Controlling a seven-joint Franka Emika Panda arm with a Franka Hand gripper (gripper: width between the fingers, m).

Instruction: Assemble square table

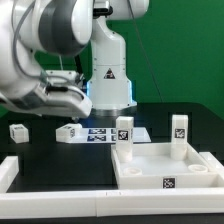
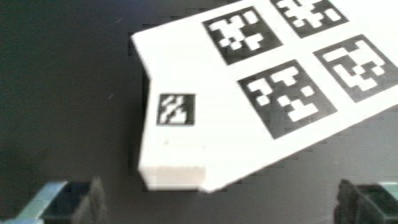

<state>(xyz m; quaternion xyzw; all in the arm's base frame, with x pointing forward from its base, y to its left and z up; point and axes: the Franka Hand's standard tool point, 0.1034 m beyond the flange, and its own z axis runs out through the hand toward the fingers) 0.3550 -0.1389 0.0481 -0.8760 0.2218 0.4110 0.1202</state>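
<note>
The square tabletop [image 1: 150, 168] lies at the exterior view's right with its raised rim up. Two white legs [image 1: 124, 130] [image 1: 179, 128] stand upright at its back corners. A loose white leg [image 1: 68, 132] lies on the table by the edge of the marker board [image 1: 105, 134]. Another loose leg [image 1: 17, 131] lies at the far left. My gripper [image 1: 66, 103] hangs above the leg by the board. In the wrist view that leg [image 2: 178, 150] shows a small tag and lies ahead of the open, empty gripper [image 2: 214, 205], between the two dark fingers [image 2: 63, 200].
The arm's white base [image 1: 108, 80] stands behind the marker board [image 2: 294, 60]. Long white border bars [image 1: 60, 178] run along the front and the left of the black table.
</note>
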